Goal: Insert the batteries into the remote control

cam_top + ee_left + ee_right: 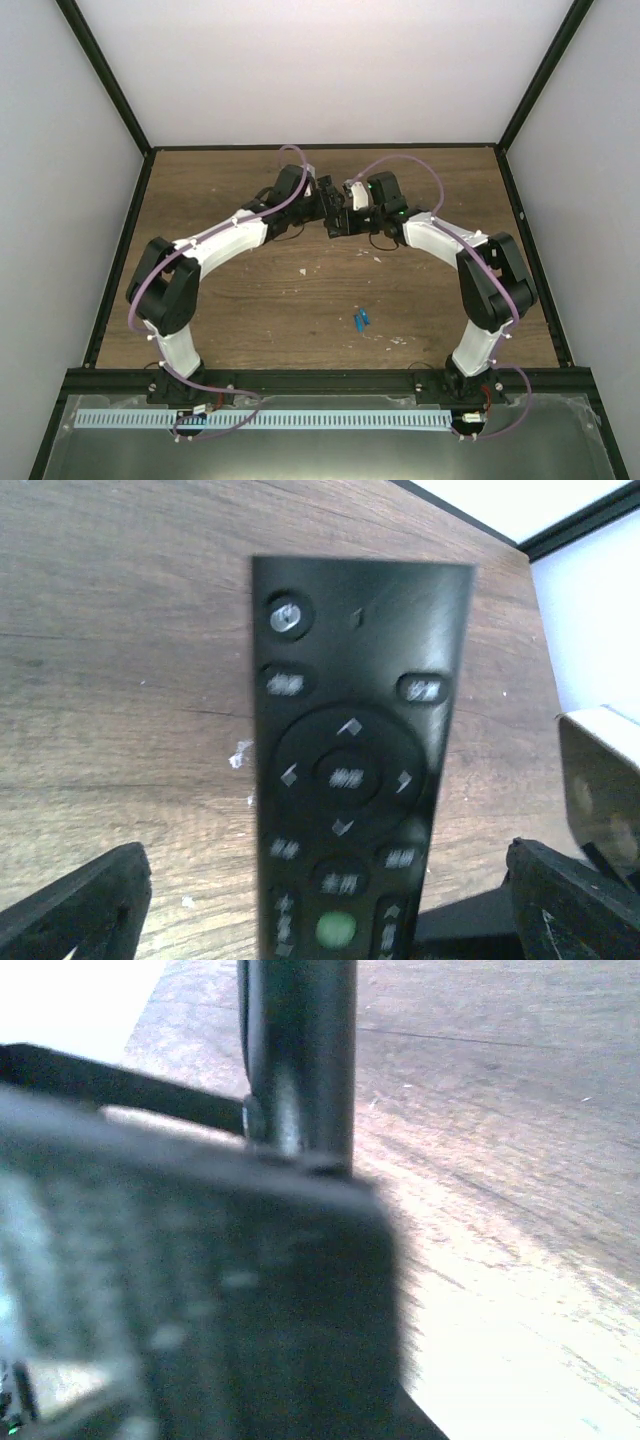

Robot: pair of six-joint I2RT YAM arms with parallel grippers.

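Wooden table (250, 300), far middle: pinching the remote control (350, 760) in the right gripper (342, 220), buttons facing up; spreading the left gripper (325, 905) wide around it, fingers (80, 905) touching neither side. Showing the batteries (361, 320) lying together toward the near edge, right of centre.

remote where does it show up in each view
top external: remote just above centre
left wrist: fills the middle, button face to the camera
right wrist: probably the blurred dark block at lower left
shared landmark: the wood table behind it in all three
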